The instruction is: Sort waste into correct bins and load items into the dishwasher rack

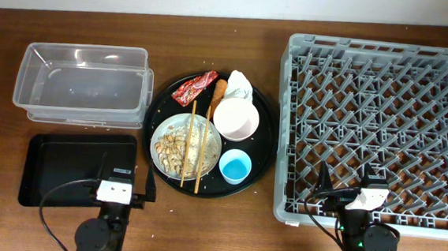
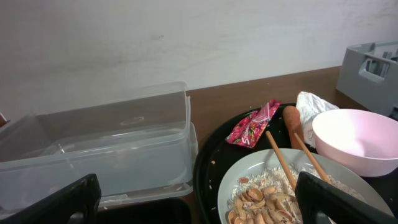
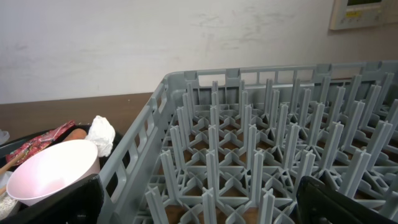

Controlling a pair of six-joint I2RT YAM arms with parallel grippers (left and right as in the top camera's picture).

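On the round black tray (image 1: 263, 148) lie a red wrapper (image 1: 195, 86), an orange carrot piece (image 1: 219, 93), a white napkin (image 1: 240, 85), a white bowl (image 1: 236, 120), a blue cup (image 1: 235, 167) and a pale dish (image 1: 160, 141) of rice and beige scraps (image 1: 176, 147) with two chopsticks (image 1: 203, 152) across it. The clear tub (image 1: 81, 80) and the black rectangular tray (image 1: 63, 166) are at the left. The grey dishwasher rack (image 1: 378, 120) is at the right. My left gripper (image 1: 125, 178) is open and empty over the black tray's right edge. My right gripper (image 1: 350, 186) is open and empty above the rack's front left corner.
The left wrist view shows the tub (image 2: 106, 149), wrapper (image 2: 252, 124), carrot piece (image 2: 291, 121), napkin (image 2: 313, 104), bowl (image 2: 357, 140) and dish (image 2: 233, 177). The right wrist view shows rack pegs (image 3: 261, 143) and the bowl (image 3: 53, 174). A white wall stands behind the table.
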